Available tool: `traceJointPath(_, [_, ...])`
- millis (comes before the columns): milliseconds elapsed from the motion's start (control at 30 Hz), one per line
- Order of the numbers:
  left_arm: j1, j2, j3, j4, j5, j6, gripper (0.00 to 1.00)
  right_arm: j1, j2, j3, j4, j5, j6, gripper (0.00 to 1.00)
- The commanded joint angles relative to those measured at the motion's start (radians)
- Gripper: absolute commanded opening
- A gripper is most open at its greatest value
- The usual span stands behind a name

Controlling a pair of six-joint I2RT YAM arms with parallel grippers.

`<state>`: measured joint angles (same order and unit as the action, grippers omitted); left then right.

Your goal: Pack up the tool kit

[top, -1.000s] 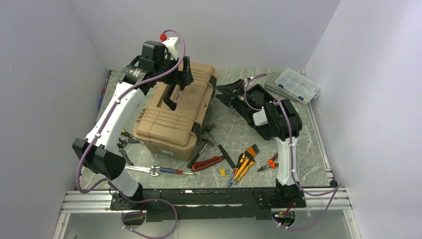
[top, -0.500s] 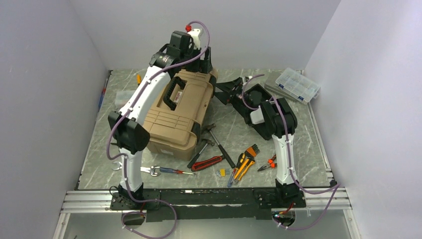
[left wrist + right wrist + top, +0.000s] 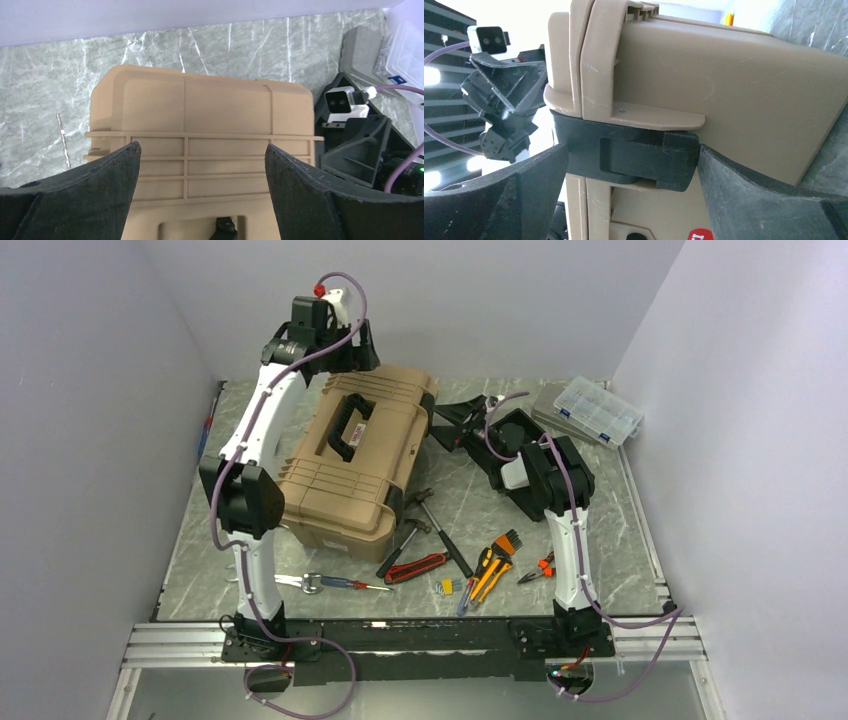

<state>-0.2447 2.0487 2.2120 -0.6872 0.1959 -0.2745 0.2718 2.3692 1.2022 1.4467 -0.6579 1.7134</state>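
Observation:
The tan toolbox (image 3: 340, 490) lies shut on the table, its black handle (image 3: 350, 425) on the lid. My left gripper (image 3: 357, 348) is open and empty, raised above the box's far left corner; the left wrist view looks down on the box's far edge (image 3: 200, 110) between the fingers. My right gripper (image 3: 447, 425) is open at the box's right side. In the right wrist view its fingers straddle a black latch (image 3: 639, 155), and the right finger (image 3: 744, 190) touches the latch's end. A red label (image 3: 698, 234) shows below.
Loose tools lie in front of the box: hammers (image 3: 425, 520), a red-handled tool (image 3: 415, 567), orange knives (image 3: 490, 568), pliers (image 3: 540, 565), a screwdriver (image 3: 335, 582). A clear organiser case (image 3: 598, 408) sits at the back right. Walls close in on three sides.
My left gripper has left the lid handle, come down a little and swung to above the box's far left corner. The right arm has hardly moved.

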Motion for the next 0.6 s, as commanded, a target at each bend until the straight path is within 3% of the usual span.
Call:
traceJointPath(0, [-0.007,0.052,-0.012,0.025,0.019,0.026,0.95,0.015,-0.05,0.011,0.265,0.005,0.022,1.0])
traceJointPath(267, [-0.002,0.108,-0.042,-0.01,-0.049,0.026,0.98,0.014,-0.07,0.003,0.265,0.0,0.02,1.0])
traceJointPath(433, [-0.006,0.147,0.027,-0.143,-0.171,0.034,0.96,0.015,-0.085,-0.008,0.242,-0.002,0.0,0.99])
traceJointPath(567, [-0.007,0.097,-0.051,-0.1,-0.192,0.044,0.97,0.013,-0.084,0.0,0.264,0.0,0.022,0.98])
